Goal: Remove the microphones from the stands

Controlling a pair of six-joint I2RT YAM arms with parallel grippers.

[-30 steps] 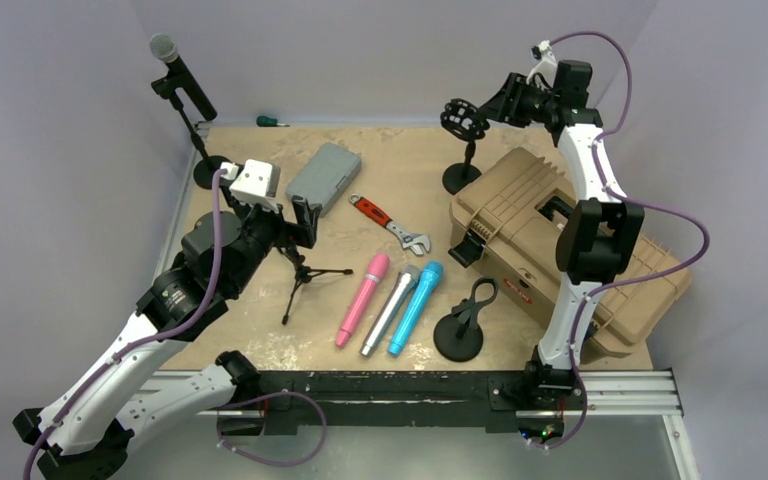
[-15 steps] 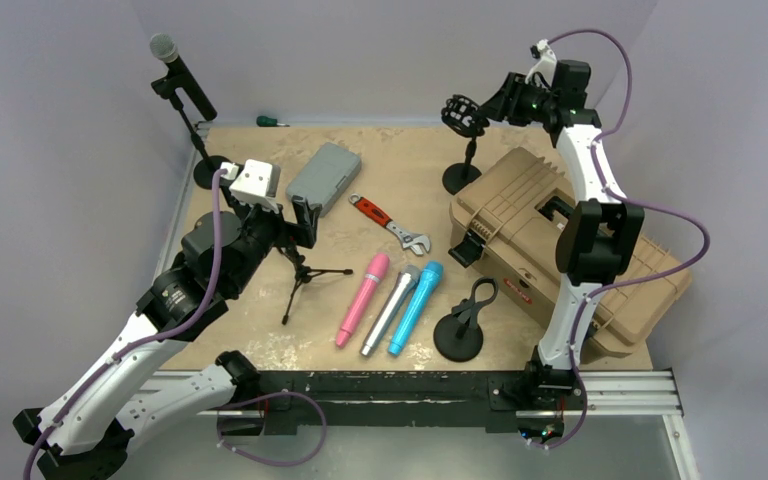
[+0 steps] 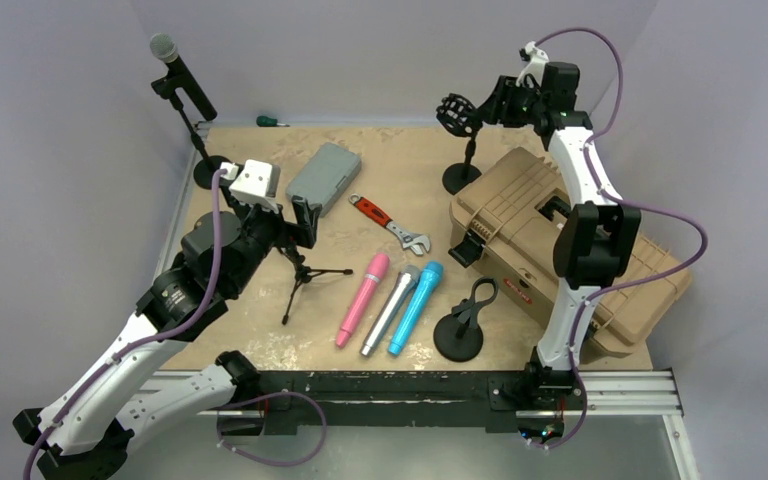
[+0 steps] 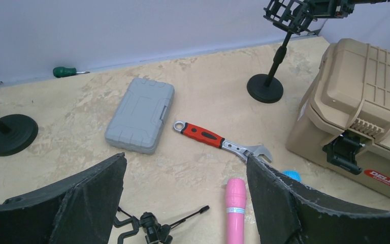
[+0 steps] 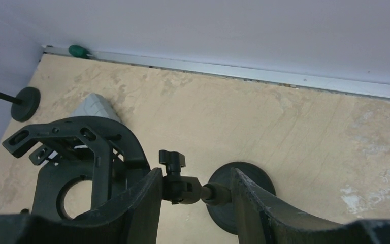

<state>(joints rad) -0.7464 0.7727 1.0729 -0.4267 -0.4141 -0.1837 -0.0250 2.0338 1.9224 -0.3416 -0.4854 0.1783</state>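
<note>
Microphone (image 3: pixel 184 78) is noted clipped high on its stand (image 3: pixel 208 172) at the table's (image 3: pixel 400 160) far-left corner, untouched; left tool (image 4: pixel 184 173) is held wide and empty, seemingly readied, while right tool (image 5: pixel 195 178) is set narrowly astride an empty shock mount's (image 5: pixel 76 127) neck, grip undeterminable.

Black microphone (image 3: pixel 185 78), grey mesh head, tilted in clip atop stand (image 3: pixel 207 172), far-left corner.

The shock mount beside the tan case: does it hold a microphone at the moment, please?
No, in the right wrist view the shock mount has an empty centre ring.
</note>
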